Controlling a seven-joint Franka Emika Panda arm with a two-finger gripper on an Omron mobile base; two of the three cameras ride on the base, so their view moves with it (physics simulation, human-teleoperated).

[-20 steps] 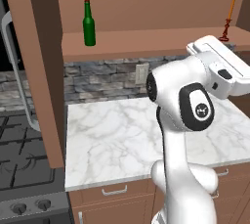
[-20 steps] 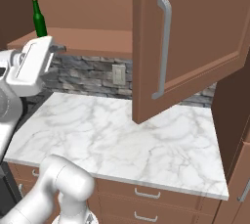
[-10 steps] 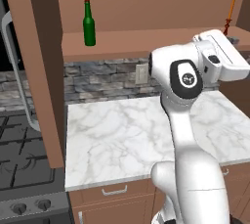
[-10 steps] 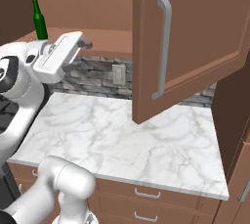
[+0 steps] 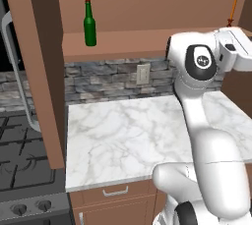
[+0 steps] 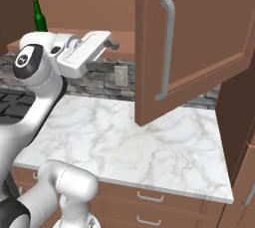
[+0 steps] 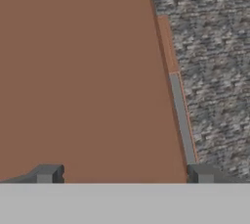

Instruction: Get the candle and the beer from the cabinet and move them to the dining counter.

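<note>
Since a second ago, swung from the left part of the cabinet front toward its right end: white arm with dark joints (image 5: 199, 101), elbow risen and hand carried rightward along the shelf edge. Unmoved meanwhile: bottle, candle, doors, worktop.

At far left in the left base view, an open brown panelled door (image 5: 37, 57) with a long silver bar handle, above a black gas hob (image 5: 24, 157). Next, on the floor of the brown wooden wall cabinet (image 5: 142, 40), upright near its left end, the slim dark green glass beer bottle with a red cap (image 5: 89, 23). Further right, past a pale wall socket (image 5: 143, 73) set in the grey stone backsplash (image 5: 113, 79), the arm's elbow raised level with the cabinet floor, forearm stretched horizontally to the right. At far right, well apart from the bottle, the thin orange taper candle on its dark holder (image 5: 232, 12), standing on the same cabinet floor just above the white hand.

Seen from the right base view, hand held level, two-finger gripper (image 6: 113, 46) pointing at the cabinet's lower edge, empty. From the hand view, dark finger tips (image 7: 46, 174) spread wide apart, nothing between them, brown wood close ahead and stone beside it.

Below, white marble worktop (image 6: 149, 142) over brown drawers with small handles (image 6: 144, 197); second open door (image 6: 199, 38) hanging out over the worktop's right half.
</note>
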